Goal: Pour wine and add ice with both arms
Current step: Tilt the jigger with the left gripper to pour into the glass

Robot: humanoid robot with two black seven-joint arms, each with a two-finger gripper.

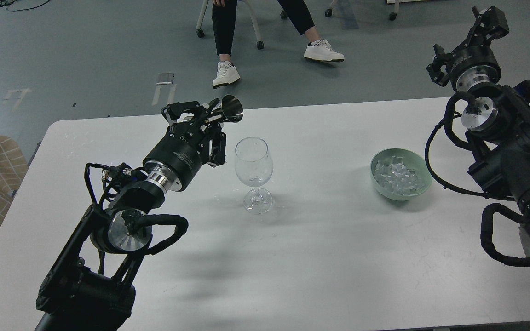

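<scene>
Pouring step: left gripper [212, 120] clamps a tilted steel jigger [229, 109] at the wine glass's [253, 172] eleven o'clock; right gripper [488, 23], open and empty, must next fetch ice [396, 177] from the bowl [423, 181].

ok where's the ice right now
In the head view the ice sits heaped in a pale green bowl on the white table's right side, right of the wine glass.

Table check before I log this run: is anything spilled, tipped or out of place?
Nothing stands out. The wine glass stands upright, the green bowl sits level with its ice inside, and the table shows no clear puddle. The metal cup lies sideways only because the left hand holds it tilted.
</scene>
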